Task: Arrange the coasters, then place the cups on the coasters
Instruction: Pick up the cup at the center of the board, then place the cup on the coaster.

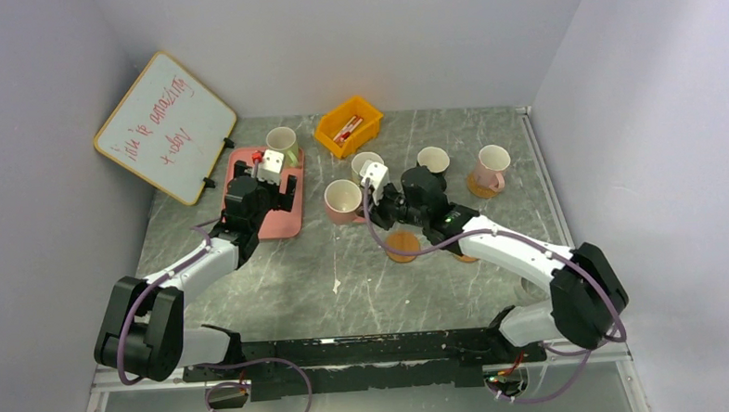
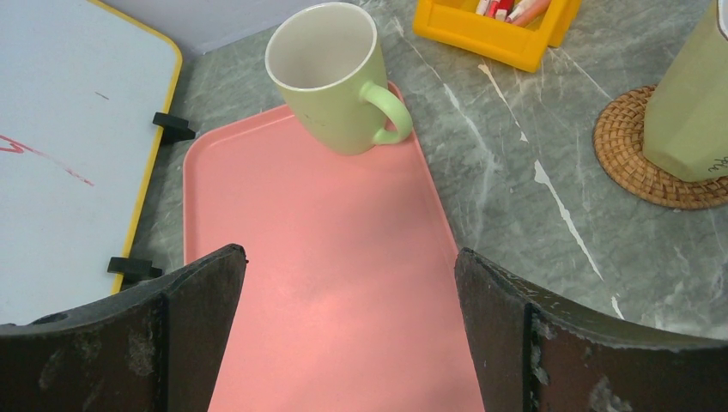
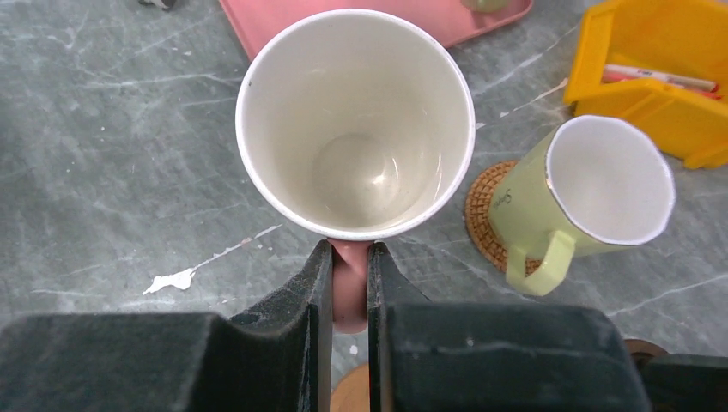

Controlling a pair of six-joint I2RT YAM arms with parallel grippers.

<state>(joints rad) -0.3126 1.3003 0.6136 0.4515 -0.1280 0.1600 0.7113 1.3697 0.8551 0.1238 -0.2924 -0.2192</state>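
right wrist: pinching handle of pink mug w/ right gripper, mid table, just left of green mug on woven coaster. left wrist: holding left gripper spread wide over pink tray, w/ 2nd green mug upright at tray's far edge.

Pale green mug stands upright on the far right corner of the pink tray. Mid-tabletop, a pale pink mug is upright and empty, its handle pinched by the right gripper. Right beside it, the second green mug sits on the woven coaster. Towards the far right edge, another pink mug is on an orange-brown coaster, with a dark mug just left of it. A second orange-brown coaster lies bare, mid-table.
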